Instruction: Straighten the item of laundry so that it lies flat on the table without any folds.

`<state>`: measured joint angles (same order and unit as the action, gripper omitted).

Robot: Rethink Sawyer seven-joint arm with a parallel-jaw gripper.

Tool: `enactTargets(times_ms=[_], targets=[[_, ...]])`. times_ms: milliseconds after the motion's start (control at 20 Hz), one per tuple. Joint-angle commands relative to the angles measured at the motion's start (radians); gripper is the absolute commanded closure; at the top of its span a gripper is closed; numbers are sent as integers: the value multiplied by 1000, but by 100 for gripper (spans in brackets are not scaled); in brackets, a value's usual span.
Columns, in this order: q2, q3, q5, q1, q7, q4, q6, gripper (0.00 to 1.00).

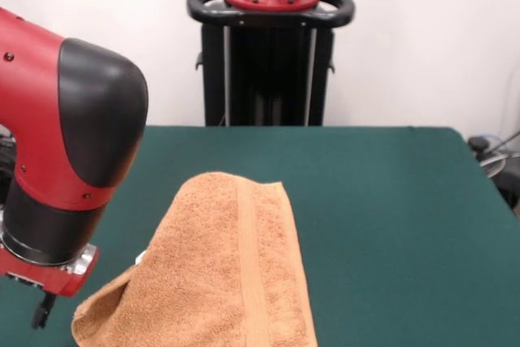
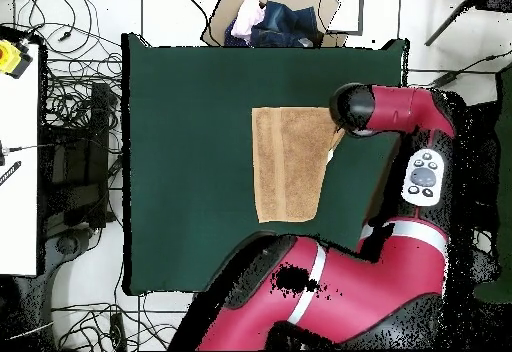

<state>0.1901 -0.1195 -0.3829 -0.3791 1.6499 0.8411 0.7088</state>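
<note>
Item: fuzzy orange-tan terry-cloth towel (image 1: 236, 274) on dark green felt desk (image 1: 390, 201), one corner raised beside the red-black arm's jaws (image 1: 41, 310), presumably for unfolding; jaws open.

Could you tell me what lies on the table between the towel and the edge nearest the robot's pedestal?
Nothing: the front view shows bare green table from the towel to that edge.

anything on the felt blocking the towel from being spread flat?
Nothing visible. The towel is the only loose thing on the table; bare green cloth surrounds it on the other sides. Only the robot's own arm overhangs one towel corner.
</note>
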Motion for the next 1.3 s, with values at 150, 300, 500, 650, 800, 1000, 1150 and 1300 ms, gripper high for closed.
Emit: enactTargets(times_ms=[150,300,500,650,800,1000,1150,1300], targets=[[11,143,75,3,71,195,-56,0],[12,143,79,6,58,196,-43,0],[16,164,99,-4,38,215,-37,0],[19,178,124,-13,46,230,-30,0],[22,203,155,-30,58,255,-48,0],[26,238,195,-54,92,291,-96,0],[33,260,222,-71,125,326,-149,0],[33,260,245,-75,143,340,-146,0]])
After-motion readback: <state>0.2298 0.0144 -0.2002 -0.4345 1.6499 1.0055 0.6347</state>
